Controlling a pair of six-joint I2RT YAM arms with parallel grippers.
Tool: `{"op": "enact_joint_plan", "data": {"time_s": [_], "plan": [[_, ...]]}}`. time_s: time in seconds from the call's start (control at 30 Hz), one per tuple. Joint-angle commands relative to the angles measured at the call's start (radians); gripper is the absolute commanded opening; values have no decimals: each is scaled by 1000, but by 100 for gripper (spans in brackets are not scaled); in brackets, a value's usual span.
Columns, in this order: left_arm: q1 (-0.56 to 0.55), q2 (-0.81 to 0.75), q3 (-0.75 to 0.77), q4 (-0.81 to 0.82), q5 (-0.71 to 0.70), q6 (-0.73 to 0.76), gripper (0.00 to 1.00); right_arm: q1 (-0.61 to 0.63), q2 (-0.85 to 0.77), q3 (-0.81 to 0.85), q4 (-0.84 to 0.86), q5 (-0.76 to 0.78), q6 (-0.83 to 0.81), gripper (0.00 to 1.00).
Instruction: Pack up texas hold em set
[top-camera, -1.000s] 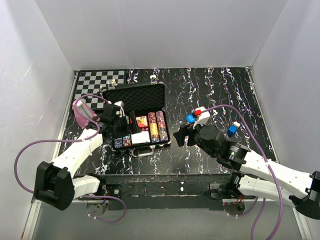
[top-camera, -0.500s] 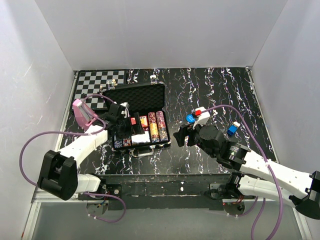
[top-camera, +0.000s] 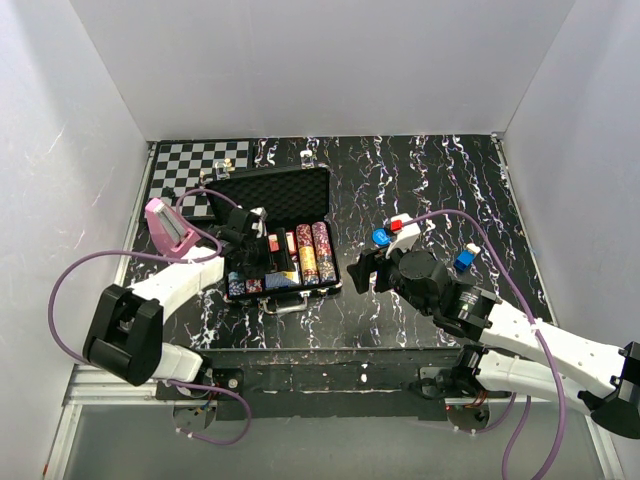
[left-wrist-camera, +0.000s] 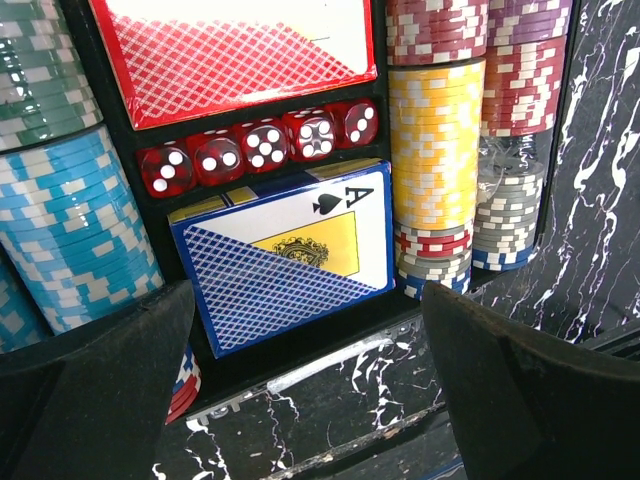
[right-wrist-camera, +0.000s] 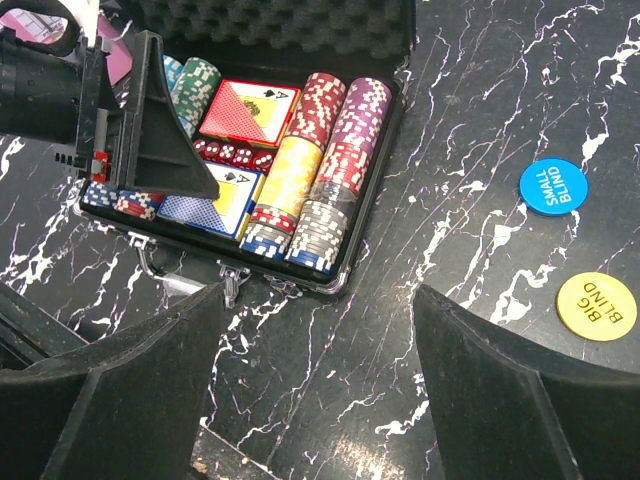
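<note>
The open poker briefcase (top-camera: 275, 190) sits left of centre on the black marbled counter (top-camera: 420, 180), lid propped back; the left gripper (left-wrist-camera: 307, 292) hovers over its front edge — fingers spread wide, holding nothing — just above the blue card deck (left-wrist-camera: 285, 255); a row of red dice (left-wrist-camera: 260, 145) lies between that and the red card deck (left-wrist-camera: 235, 50), chip rows (left-wrist-camera: 435, 130) on either side; the right gripper (right-wrist-camera: 320, 295) hangs released near the case's front-right corner; the blue "small blind" button (right-wrist-camera: 553, 184) and yellow "big blind" button (right-wrist-camera: 597, 305) lie outside on the counter.
</note>
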Motion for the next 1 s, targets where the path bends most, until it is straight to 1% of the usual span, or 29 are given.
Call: {"op": "enact_joint_plan", "data": {"time_s": [0.0,0.1,0.3,0.43,0.53,0.7,0.97], "plan": [[-35,35,1,68,46,-16,96,0,-15,0,22,28,8,83],[-39,35,28,20,-1,3,96,2,-19,0,13,36,7,83],[-39,-73,102,-68,-119,50,98,0,-24,2,1,51,4,83],[-42,-97,156,-105,-143,79,98,2,-24,2,1,60,7,83],[-40,-90,162,-108,-124,81,98,0,-24,0,-1,62,10,83],[-58,-45,128,-77,-80,52,98,0,-24,2,-22,88,28,83],[-115,27,67,53,-41,-11,98,-1,-10,8,-35,106,47,83]]}}
